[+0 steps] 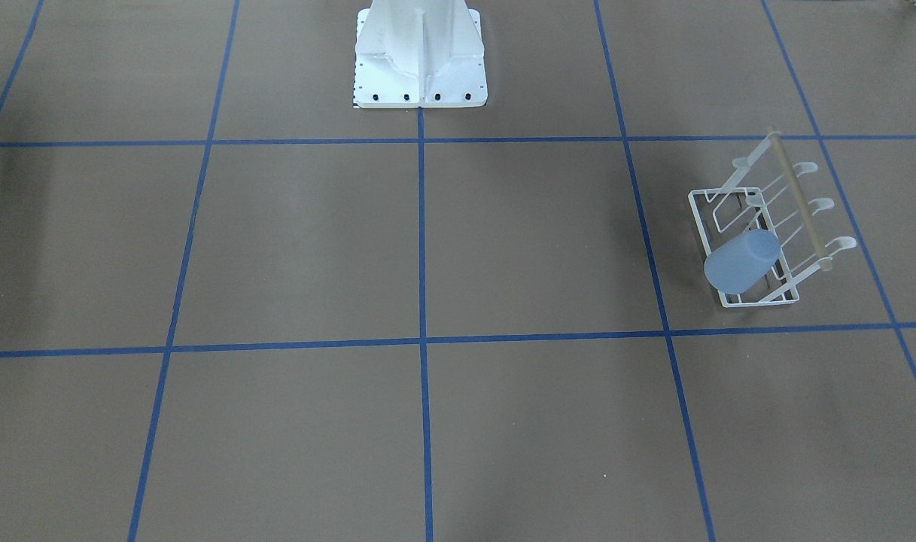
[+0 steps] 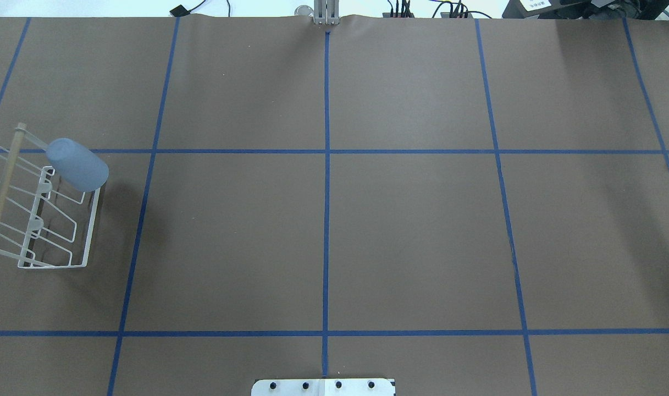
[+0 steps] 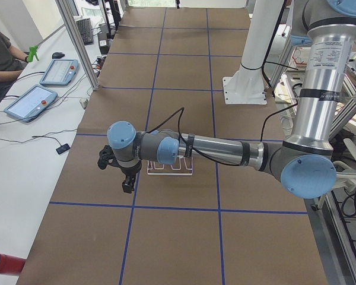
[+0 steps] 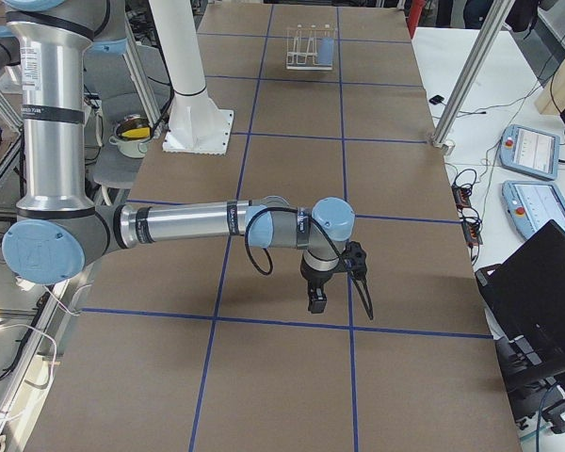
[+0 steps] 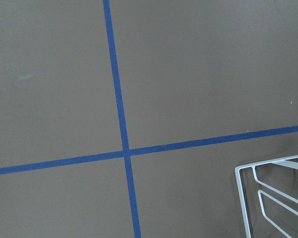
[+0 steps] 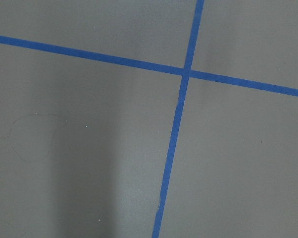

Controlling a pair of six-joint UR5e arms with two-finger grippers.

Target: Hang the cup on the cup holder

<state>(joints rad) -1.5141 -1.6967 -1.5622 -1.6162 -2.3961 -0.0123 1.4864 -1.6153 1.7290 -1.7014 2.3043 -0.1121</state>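
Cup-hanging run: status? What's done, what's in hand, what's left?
Done: the cup sits tilted over an end prong of the cup holder, off the table.
In hand: nothing. The left gripper and right gripper hang over the table away from the cup. They show only in the side views, so open or shut is unclear.
Left: seemingly nothing, beyond checking the cup is seated.

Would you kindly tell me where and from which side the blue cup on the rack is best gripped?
Grip the cup across its round side wall at mid-height, probably coming from above on the table-centre side. It hangs tilted on the cup holder, closed end up toward the wooden rod, so the holder crowds that side while the outer wall is free.
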